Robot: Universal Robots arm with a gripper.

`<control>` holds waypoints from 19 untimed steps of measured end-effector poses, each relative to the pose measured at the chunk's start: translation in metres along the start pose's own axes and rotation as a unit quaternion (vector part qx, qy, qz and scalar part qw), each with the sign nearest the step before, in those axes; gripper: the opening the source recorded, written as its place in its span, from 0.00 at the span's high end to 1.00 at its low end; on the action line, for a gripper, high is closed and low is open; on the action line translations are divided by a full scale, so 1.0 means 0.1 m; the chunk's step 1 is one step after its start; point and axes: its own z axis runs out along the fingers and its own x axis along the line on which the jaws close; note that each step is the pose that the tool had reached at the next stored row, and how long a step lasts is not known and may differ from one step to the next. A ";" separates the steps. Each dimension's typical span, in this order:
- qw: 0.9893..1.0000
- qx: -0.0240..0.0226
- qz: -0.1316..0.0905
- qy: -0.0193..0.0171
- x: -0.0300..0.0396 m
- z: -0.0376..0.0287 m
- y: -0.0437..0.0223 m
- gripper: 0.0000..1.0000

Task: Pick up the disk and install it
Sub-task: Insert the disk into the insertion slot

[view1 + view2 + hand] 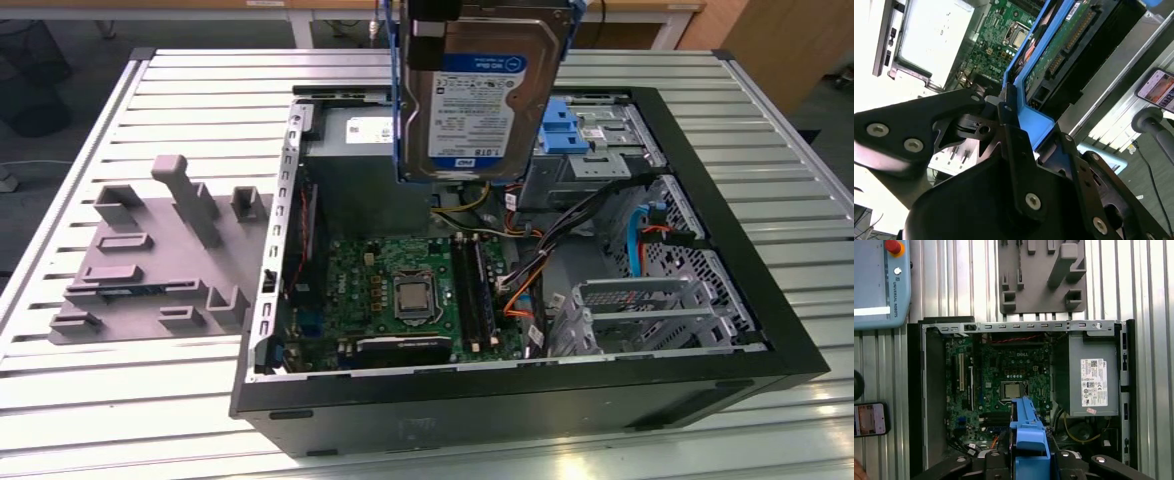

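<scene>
Closest to the wrist cameras we see the black metal gripper (1026,122). Its fingers (1008,115) are pressed together on the blue plastic bracket that frames the flat, rectangular silver disk (474,100). In the second wrist view the bracket's edge sits squeezed between the dark finger links. The disk's green circuit-board side runs away from the camera. In the exterior view the gripper reaches straight down from the upper edge. The disk hangs upright beneath it, with its white-and-blue label facing that camera and its lower edge in the air over the case's interior.

Below the disk, the black open desktop computer case (787,350) lies on its side. Inside we make out the green motherboard (1004,365) with its square silver processor socket (1013,390). There is also a grey metal power supply box (1093,375) with a white label. A perforated bare-metal drive cage (641,310) sits toward the exterior view's right.

Beyond the case, at the exterior view's left, the grey moulded fixture block (147,260) rests on the ribbed aluminium table (134,400), well apart from the disk. Also beside the case, in the first wrist view, we see a grey control pendant (879,285) with a red button and a small black phone (870,419).
</scene>
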 end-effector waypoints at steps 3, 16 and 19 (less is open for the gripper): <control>1.000 0.000 0.000 0.000 -0.005 0.000 -0.110 0.64; 1.000 0.000 0.000 0.000 0.281 0.011 -0.245 0.64; 1.000 0.000 0.000 0.000 0.378 0.016 -0.267 0.64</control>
